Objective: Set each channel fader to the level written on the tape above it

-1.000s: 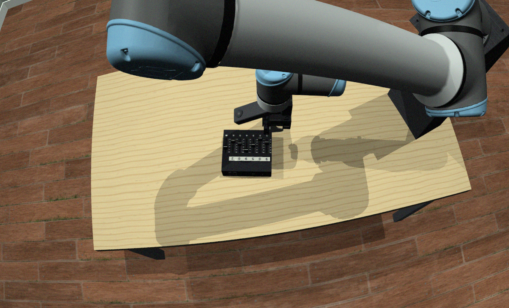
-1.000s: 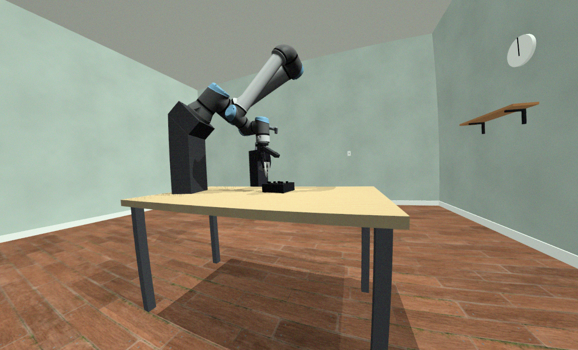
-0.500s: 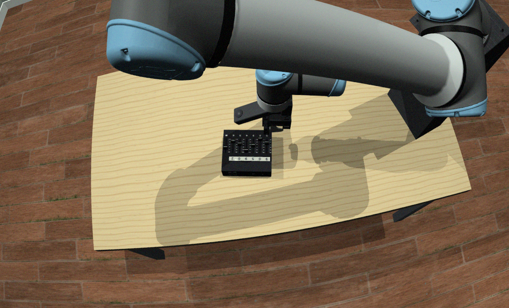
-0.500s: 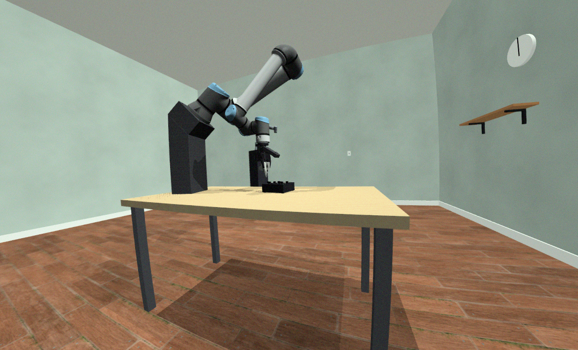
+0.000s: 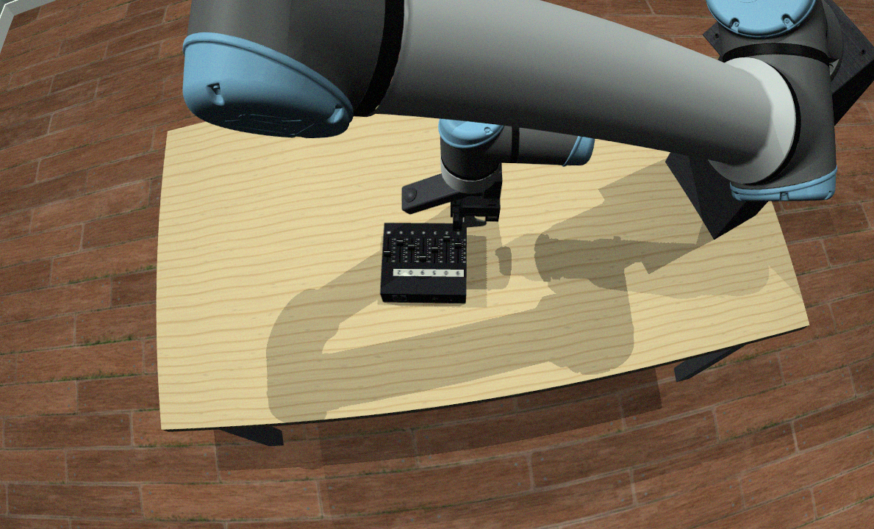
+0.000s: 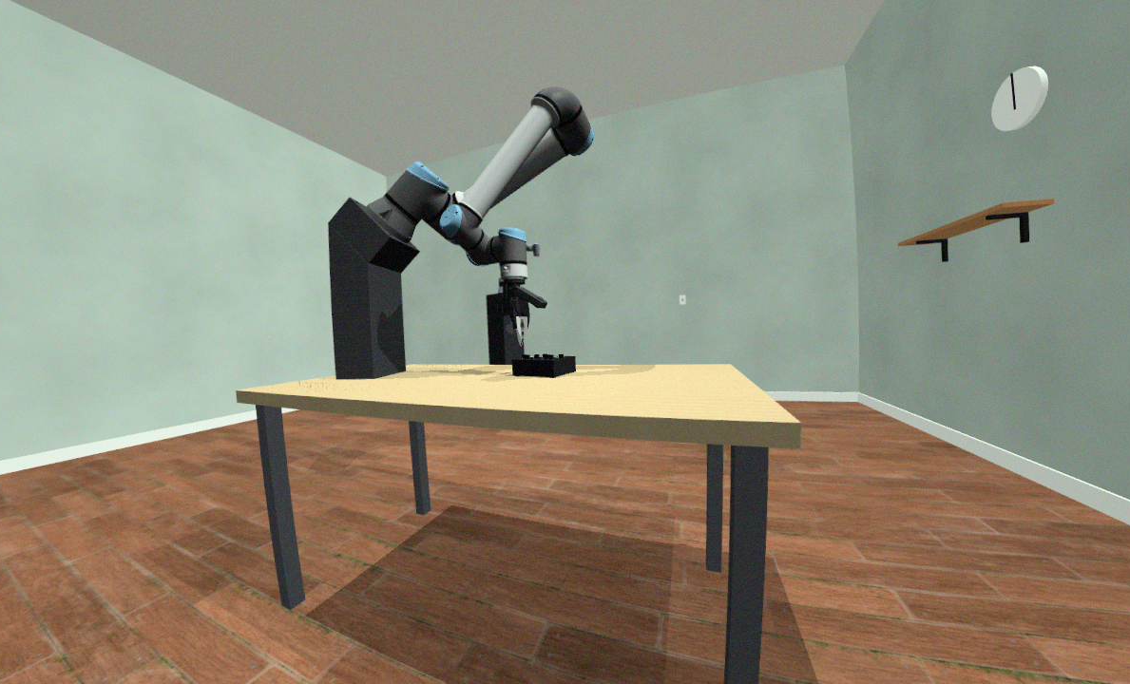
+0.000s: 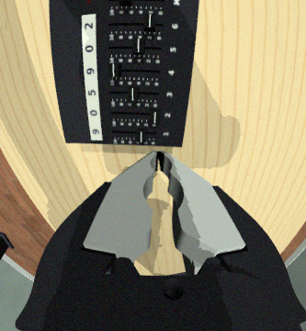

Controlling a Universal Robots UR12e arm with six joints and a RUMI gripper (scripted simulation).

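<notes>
The black lighting desk (image 5: 423,263) lies near the middle of the wooden table and also shows in the side view (image 6: 543,366). In the wrist view the desk (image 7: 125,69) carries a white tape (image 7: 92,75) that reads 9 0 5 9 0 2 from channel 1 up to channel 6. The fader caps stand at different levels: channel 1 (image 7: 141,136), channel 2 (image 7: 154,117), channel 3 (image 7: 132,94), channel 4 (image 7: 113,70). My gripper (image 7: 158,153) (image 5: 461,223) is shut with nothing between its jaws. It hovers a little above the desk's edge beside channel 1.
The arm's dark pedestal (image 5: 709,197) stands at the table's right back corner and also shows in the side view (image 6: 366,297). The big upper arm (image 5: 492,59) hangs over the back of the table. The table edge (image 5: 426,408) runs along the front.
</notes>
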